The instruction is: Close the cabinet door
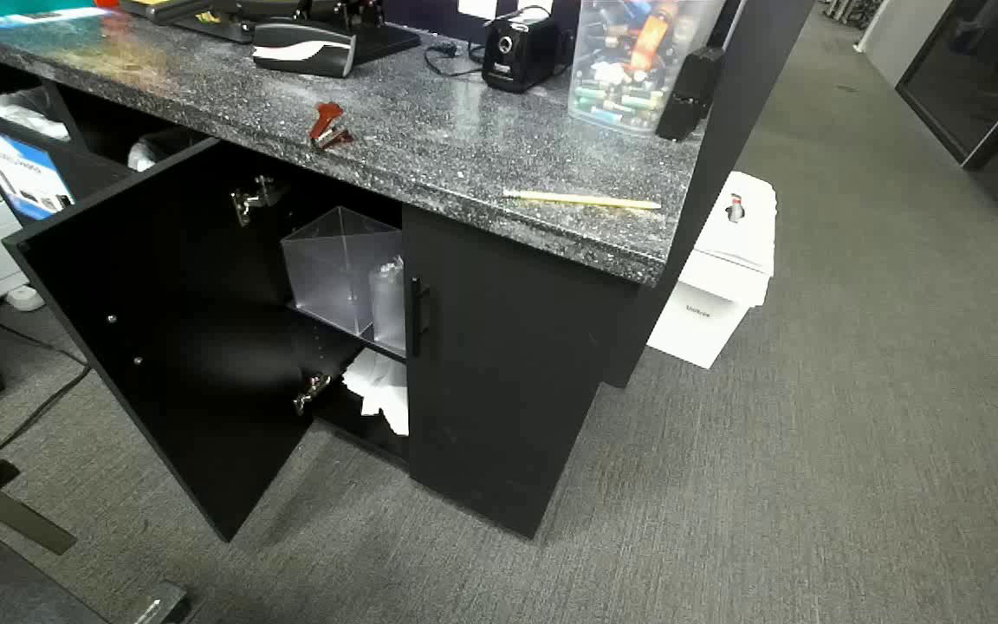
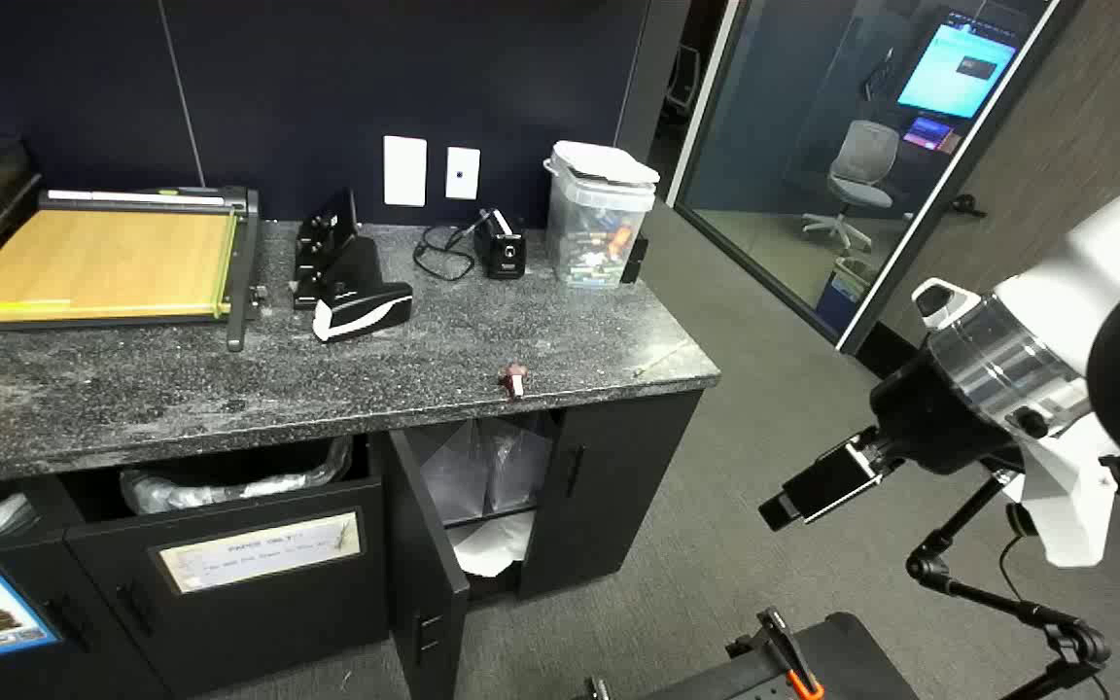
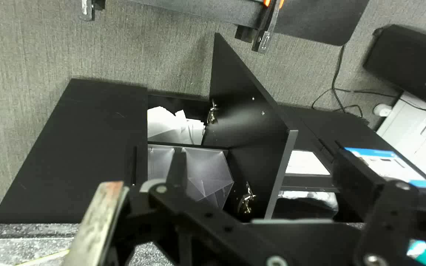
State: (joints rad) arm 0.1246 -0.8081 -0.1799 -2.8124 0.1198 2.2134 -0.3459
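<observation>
The cabinet door is a black panel standing wide open, hinged at the cabinet's left side. Its inner face with metal hinges shows in an exterior view, and its outer face with a bar handle in an exterior view. No label shows on it. In the wrist view the door stands edge-on between my fingers, farther off. The matching right door is shut. My gripper hangs in the air to the right of the cabinet, away from the door. In the wrist view my gripper is open and empty.
The speckled countertop overhangs the cabinet; a red staple remover and a pencil lie near its edge. Clear bins and white paper sit inside. A dark table with clamps stands in front.
</observation>
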